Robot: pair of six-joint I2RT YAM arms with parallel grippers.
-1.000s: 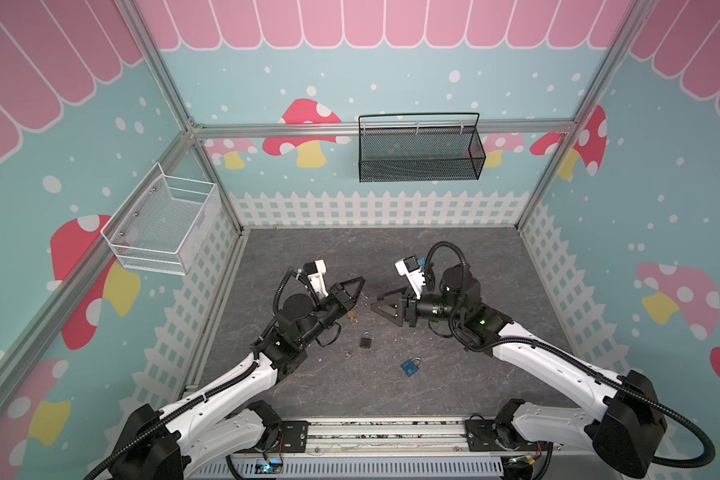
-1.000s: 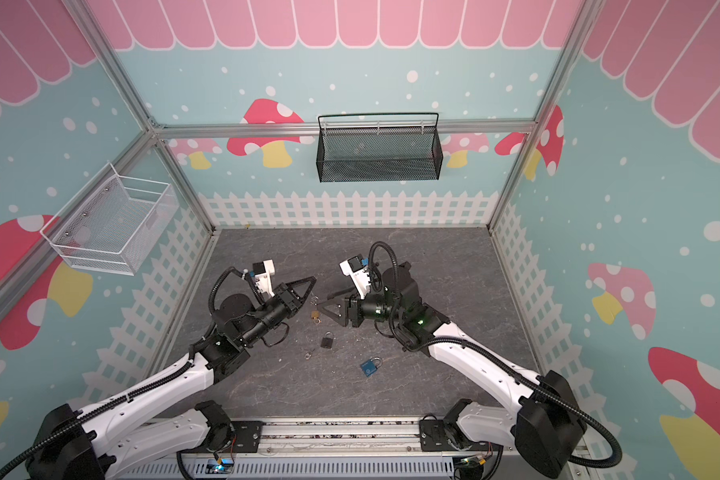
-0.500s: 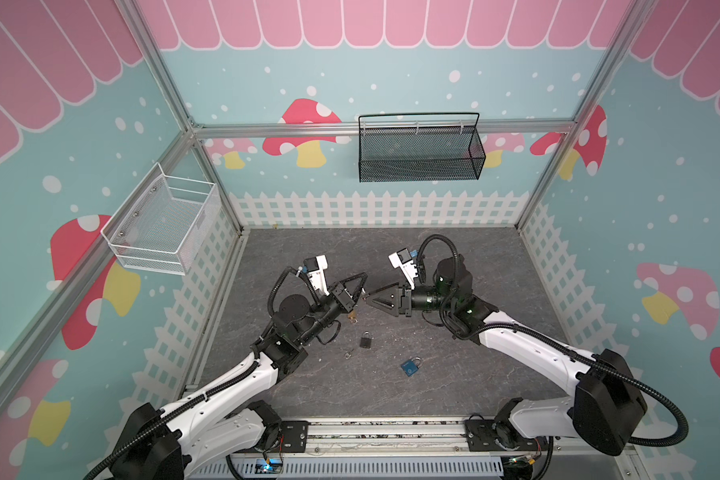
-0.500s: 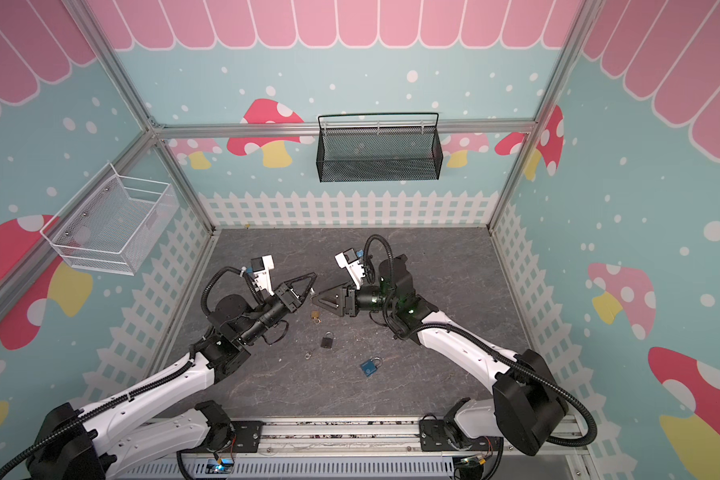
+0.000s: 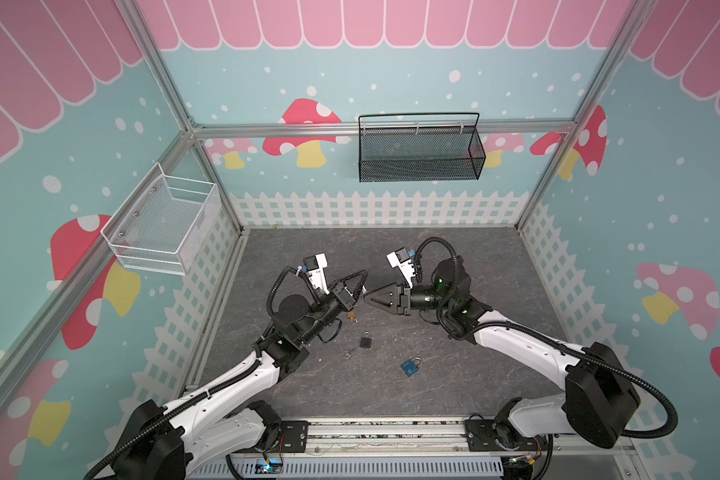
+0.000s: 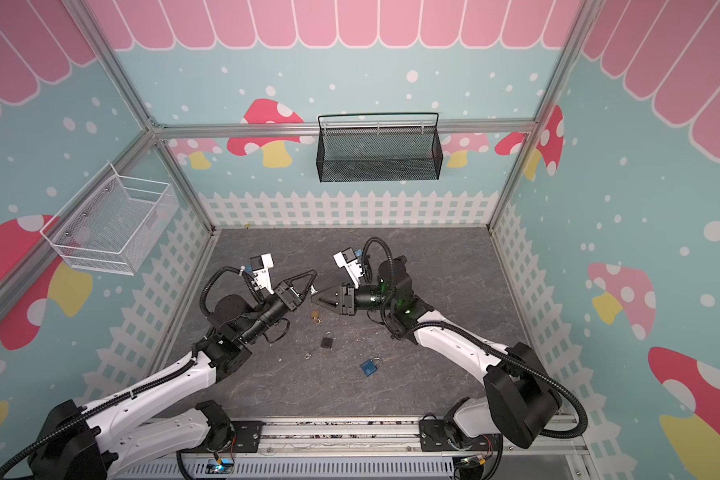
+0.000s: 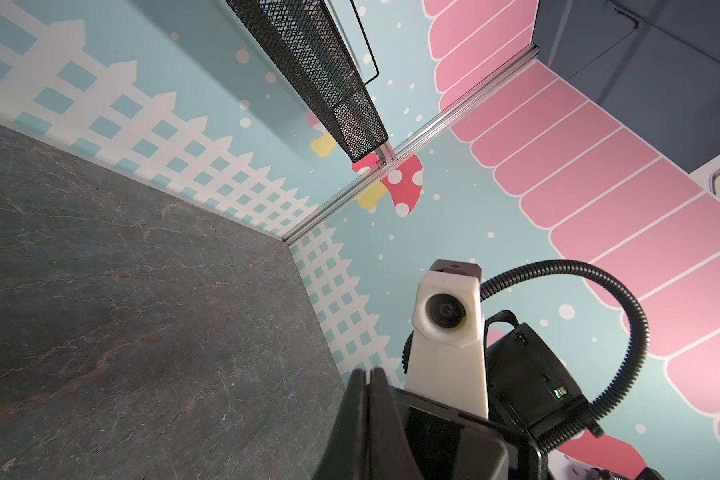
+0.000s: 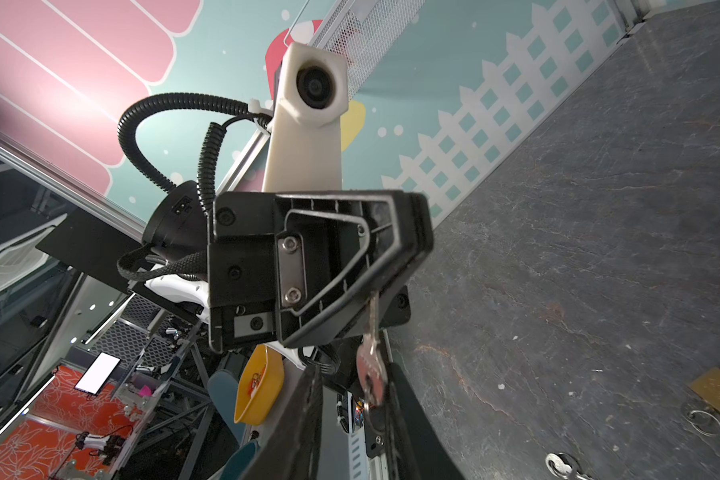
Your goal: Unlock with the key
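The left end effector [image 8: 377, 291] is squeezed tight on the thin end of a small silver key [image 8: 371, 365], which hangs up in the air. The right end effector [image 8: 352, 374] faces it, tip to tip. Its jaws are a little apart with the fat end of the key between them, and it is hard to tell if they pinch it yet. Right under the two tips, a brass padlock [image 5: 352, 316] lies on the table [image 5: 454, 395]. A black padlock [image 5: 365, 340] and a small loose key [image 5: 348, 354] lie farther back toward the robot. A blue padlock [image 5: 410, 367] lies in the open between the two arms. Nothing sits between the two tips but the key. The table is dark gray, like stone. Far behind the end effectors a black basket [image 5: 418, 151] hangs on the wall, and a white basket [image 5: 163, 226] hangs off to the left. The walls are blue-green with red mushrooms, a white fence and pink on top.
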